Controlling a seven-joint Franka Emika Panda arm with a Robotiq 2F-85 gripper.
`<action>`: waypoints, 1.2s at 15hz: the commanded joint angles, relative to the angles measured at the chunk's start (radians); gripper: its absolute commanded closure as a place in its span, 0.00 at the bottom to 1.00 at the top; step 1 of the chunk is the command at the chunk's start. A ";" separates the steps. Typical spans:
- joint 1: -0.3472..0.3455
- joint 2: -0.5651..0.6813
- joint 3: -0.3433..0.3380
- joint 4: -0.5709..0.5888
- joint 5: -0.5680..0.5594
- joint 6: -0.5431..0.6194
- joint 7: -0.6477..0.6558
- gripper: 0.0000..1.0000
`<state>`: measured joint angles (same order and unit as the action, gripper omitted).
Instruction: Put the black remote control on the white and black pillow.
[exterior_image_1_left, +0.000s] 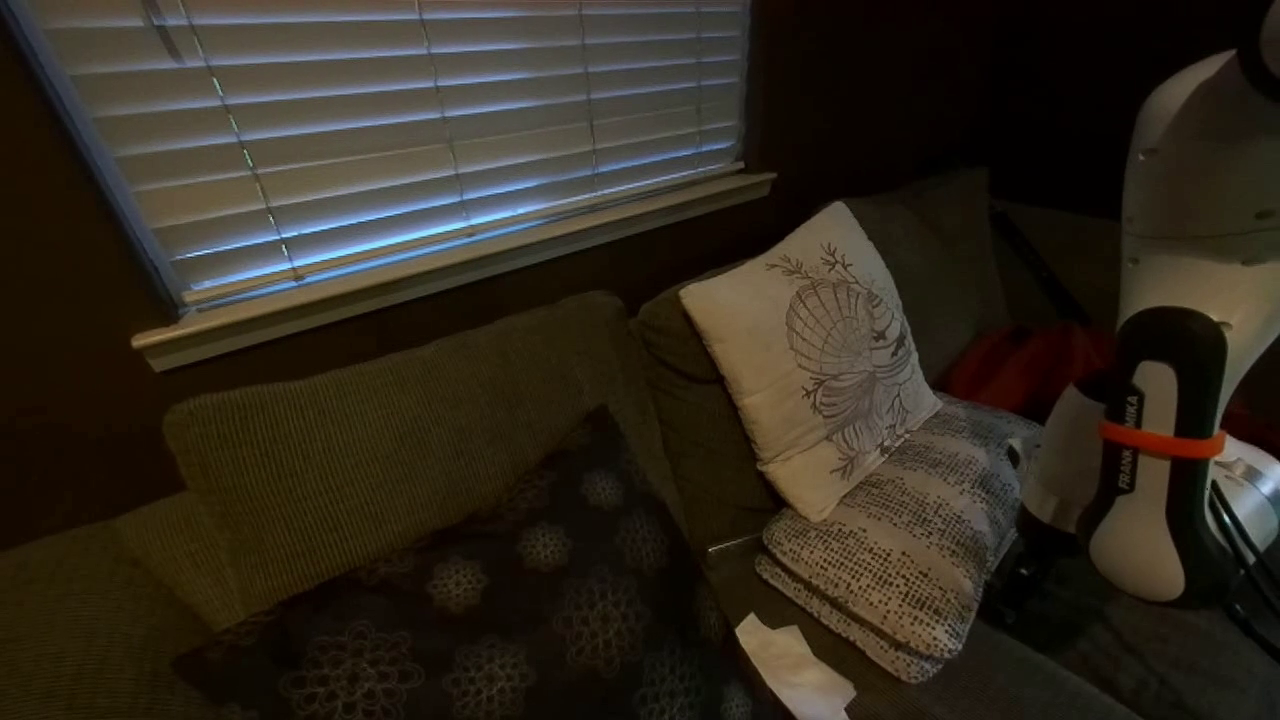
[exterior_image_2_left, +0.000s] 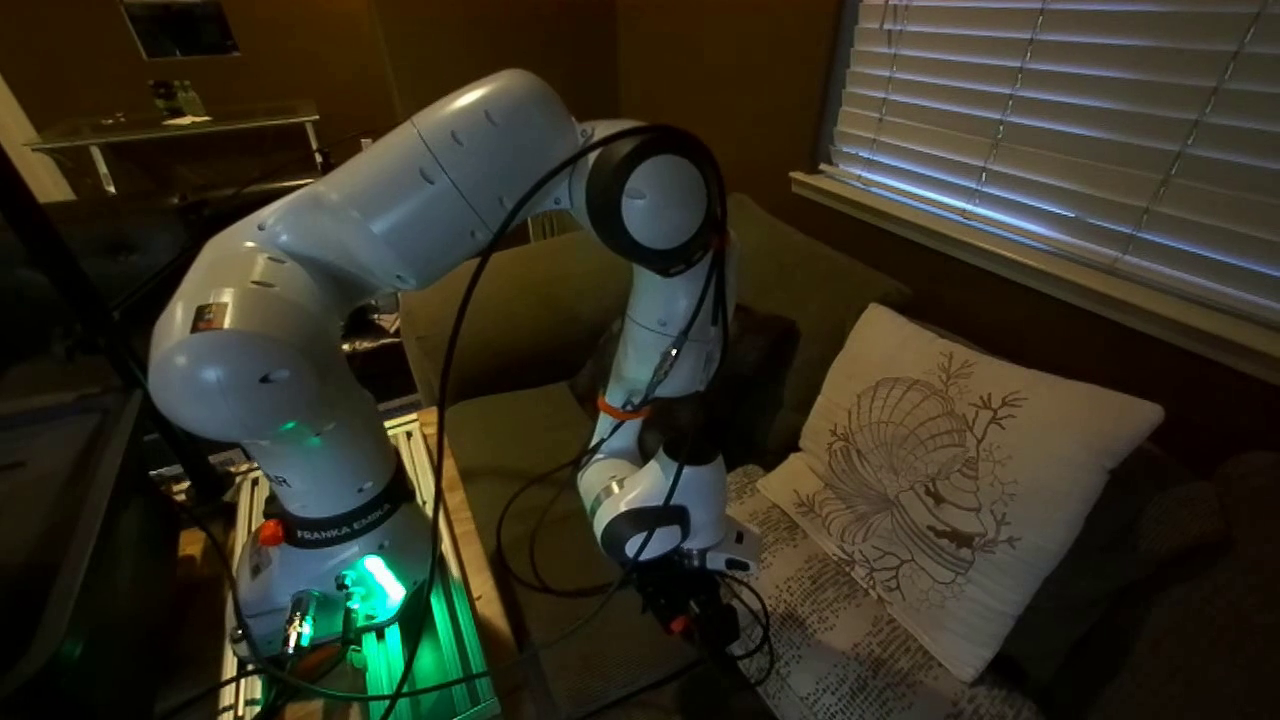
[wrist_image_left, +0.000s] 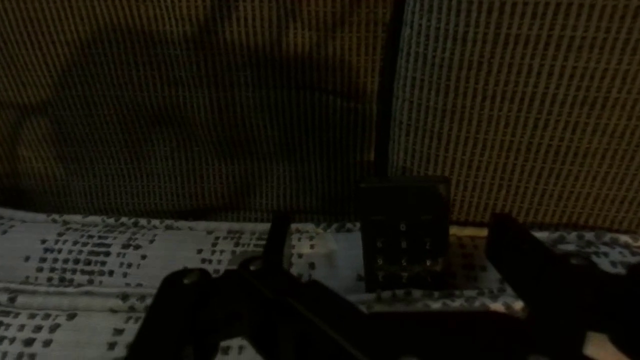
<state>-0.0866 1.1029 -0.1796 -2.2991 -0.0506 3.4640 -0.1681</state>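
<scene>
The black remote control shows in the wrist view, with its number keys facing the camera. Its lower part overlaps the white and black pillow, and its upper end overlaps the couch fabric. Whether it rests on the pillow or leans there I cannot tell. My gripper is open, with one finger on each side of the remote and a gap on both sides. In an exterior view the gripper is low beside the speckled pillow. It also shows dark beside the pillow in an exterior view. The remote is not distinguishable in the exterior views.
The cream shell pillow leans on the couch back and on the speckled pillow. A dark pillow with pale circles and a white paper lie nearby. Loose cables hang round the arm. Ribbed couch fabric is close.
</scene>
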 joint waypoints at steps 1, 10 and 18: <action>-0.022 0.057 0.005 0.076 -0.063 0.003 -0.036 0.00; -0.029 0.157 0.043 0.186 -0.079 0.017 -0.027 0.00; -0.007 0.214 0.031 0.247 -0.060 0.031 -0.015 0.00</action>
<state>-0.0951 1.2740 -0.1481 -2.1037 -0.1055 3.4651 -0.1979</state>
